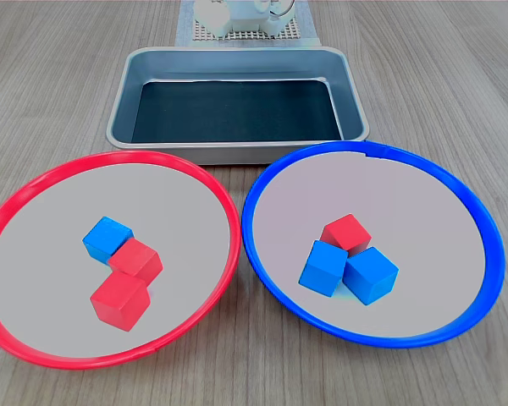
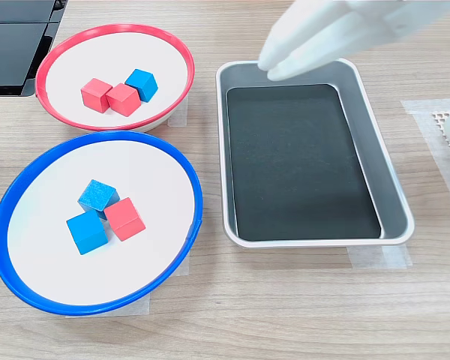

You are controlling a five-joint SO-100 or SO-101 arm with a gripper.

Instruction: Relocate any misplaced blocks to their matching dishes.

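Wooden table (image 1: 457, 93), silver tray (image 2: 394, 195) beside dishes, blurred hand (image 2: 274, 64) above tray

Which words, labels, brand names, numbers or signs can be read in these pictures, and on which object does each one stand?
None: no readable text in either exterior view.
The cubes, the red-rimmed dish, the blue-rimmed dish and the metal tray are plain.
The gripper is blurred and shows no marking.

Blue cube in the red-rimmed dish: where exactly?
In the first exterior view, the blue cube sits slightly above the red-rimmed dish's centre, touching the upper-left of the nearer red cube.
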